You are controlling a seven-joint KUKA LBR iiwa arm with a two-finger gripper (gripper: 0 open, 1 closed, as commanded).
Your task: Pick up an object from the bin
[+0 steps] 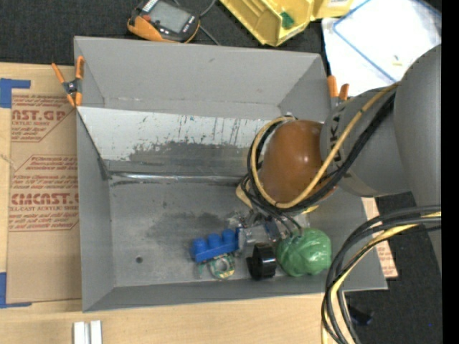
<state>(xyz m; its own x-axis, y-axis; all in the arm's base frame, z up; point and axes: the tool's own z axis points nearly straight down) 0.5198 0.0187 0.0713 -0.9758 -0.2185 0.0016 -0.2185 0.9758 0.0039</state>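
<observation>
Overhead camera view of the bin, described outward from the gripper. The gripper [251,229] stands low in the bin's near right part, its metal tip down among a small cluster of things. The tip is crowded by cables and parts of the wrist, so it cannot be told whether the gripper is open or closed. Nearest to it, just at its left in the view, lies a blue plastic block [215,246] with a knobbed edge. The block lies lengthwise across the floor, its right end seemingly touching the gripper's tip. Just beside the gripper, toward the near wall, stands a short black cylinder [262,263]. Left of that, close against the blue plastic block's near edge, lies a small clear roundish piece [223,267] with a greenish glint. At the gripper's right, just beside the black cylinder, a green crumpled lump [305,252] sits close to the bin's right wall. Directly behind the gripper, toward the back wall, the wrist's orange-brown rounded cover [290,160] hides the gripper's upper part and is ringed by black and yellow cables [252,165]. Farther left and back from the gripper, the grey bin [143,199] shows a scuffed floor and a sloping, scratched back wall.
</observation>
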